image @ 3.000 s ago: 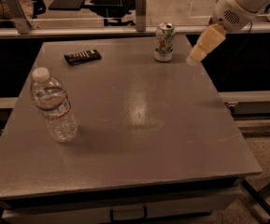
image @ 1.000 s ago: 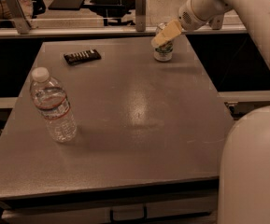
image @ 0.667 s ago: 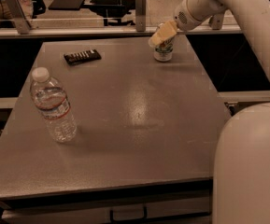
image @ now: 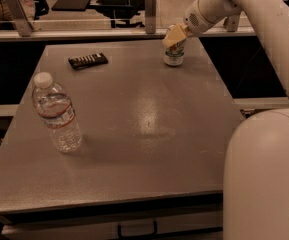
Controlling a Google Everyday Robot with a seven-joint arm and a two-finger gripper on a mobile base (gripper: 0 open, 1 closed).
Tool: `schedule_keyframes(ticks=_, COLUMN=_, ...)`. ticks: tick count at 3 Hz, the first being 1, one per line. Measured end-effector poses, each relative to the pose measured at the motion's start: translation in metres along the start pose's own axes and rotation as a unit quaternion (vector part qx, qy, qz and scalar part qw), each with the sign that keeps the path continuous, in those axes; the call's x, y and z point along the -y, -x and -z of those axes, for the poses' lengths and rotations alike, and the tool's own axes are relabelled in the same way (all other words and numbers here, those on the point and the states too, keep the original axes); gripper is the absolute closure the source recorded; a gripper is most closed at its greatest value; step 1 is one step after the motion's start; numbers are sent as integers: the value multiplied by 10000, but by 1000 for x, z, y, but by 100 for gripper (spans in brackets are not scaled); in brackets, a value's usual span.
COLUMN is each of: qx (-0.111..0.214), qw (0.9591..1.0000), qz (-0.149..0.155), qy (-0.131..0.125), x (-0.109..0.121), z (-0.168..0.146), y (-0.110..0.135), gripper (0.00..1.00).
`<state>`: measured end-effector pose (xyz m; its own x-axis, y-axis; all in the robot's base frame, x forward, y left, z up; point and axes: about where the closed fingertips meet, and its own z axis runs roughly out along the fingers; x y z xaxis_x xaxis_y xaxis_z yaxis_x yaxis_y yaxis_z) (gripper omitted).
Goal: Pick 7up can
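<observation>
The gripper (image: 174, 35) has swung in from the upper right onto the top of the 7up can (image: 174, 55), upright at the table's (image: 149, 134) far edge, upper centre; whether it has clamped yet, I cannot tell.

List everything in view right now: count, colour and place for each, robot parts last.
7up can: one, whitish-silver with green markings, upright at the far right edge of the table.
Water bottle: one, clear plastic with a white cap, upright on the near left of the table.
Flat bar-shaped item: one, black, lying at the far left of the table; what it is cannot be told.
Table: one, grey-brown top, fills the middle of the view.
Rail posts: grey metal, behind the table.
Gripper: one, yellowish, at the top of the 7up can.
Arm: one, white, coming in from the upper right.
Robot body: white, lower right.
</observation>
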<state>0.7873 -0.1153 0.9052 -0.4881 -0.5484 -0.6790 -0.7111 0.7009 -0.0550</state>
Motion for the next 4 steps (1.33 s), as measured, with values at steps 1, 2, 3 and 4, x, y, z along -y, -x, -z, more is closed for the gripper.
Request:
schedule_keyframes(ticks=1, qx=269, qw=9993, qz=193, qy=162, x=-10, z=28, y=16, gripper=93)
schedule_keyframes(ticks=2, qx=507, qw=9966, qz=559, qy=316, x=-26, z=61, y=36, gripper=100)
schedule_keyframes(ticks=3, qx=689, qw=9903, qz=1095, qy=506, x=-51, z=94, y=56, gripper=100)
schedule_keyframes(ticks=4, qx=689, qw=9903, qz=1095, qy=507, x=-51, z=94, y=56, gripper=100)
